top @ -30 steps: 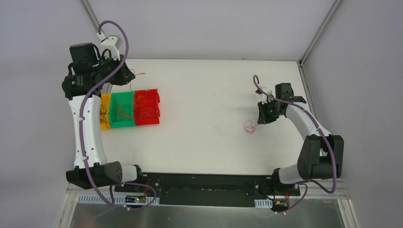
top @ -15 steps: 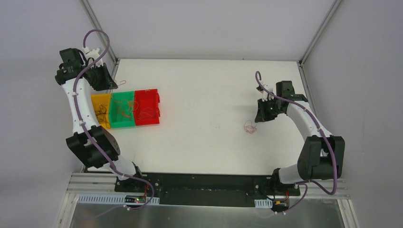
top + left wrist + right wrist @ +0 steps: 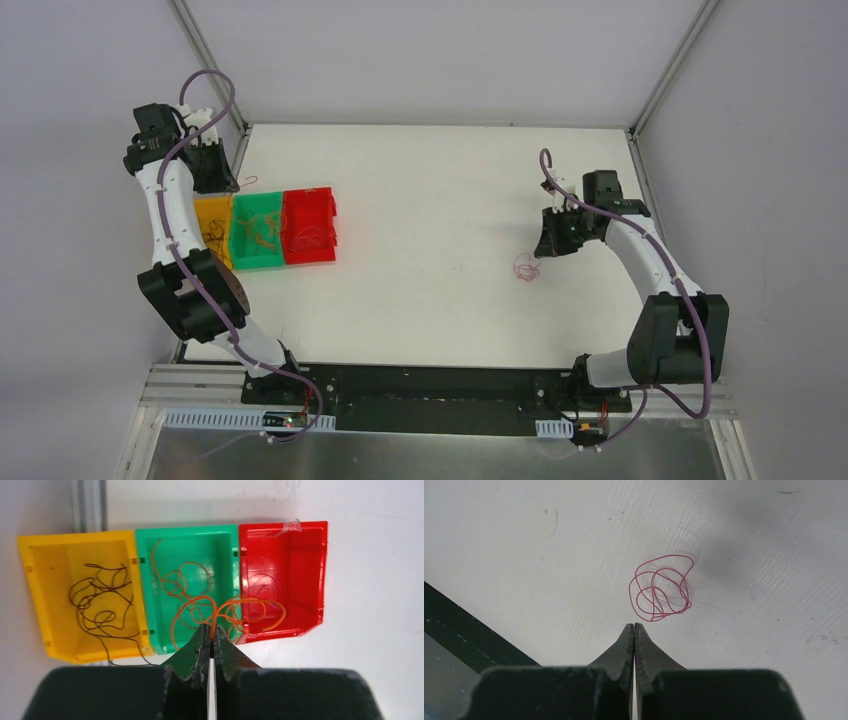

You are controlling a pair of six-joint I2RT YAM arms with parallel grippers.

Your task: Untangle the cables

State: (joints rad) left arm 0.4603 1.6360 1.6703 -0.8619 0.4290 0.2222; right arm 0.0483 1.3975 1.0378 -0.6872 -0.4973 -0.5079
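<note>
Nearby, red wire (image 3: 660, 587) coiled alone on surface (image 3: 524, 555), right pincer (image 3: 634, 626) close by, shut tight, empty. Farther off, left pincer (image 3: 210, 630) pinched shut on orange wire (image 3: 235, 600), loops hanging over green bin (image 3: 187, 530) and red bin (image 3: 300, 527). Risk: springy curl, released here, may straddle both.

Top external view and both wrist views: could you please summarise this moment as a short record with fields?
Left gripper: shut on a thin curly orange wire
Right gripper: shut, empty, beside a red wire coil on the white table
Yellow plastic bin: dark wires
Green plastic bin: orange wires
Red plastic bin: faint red wire
</note>
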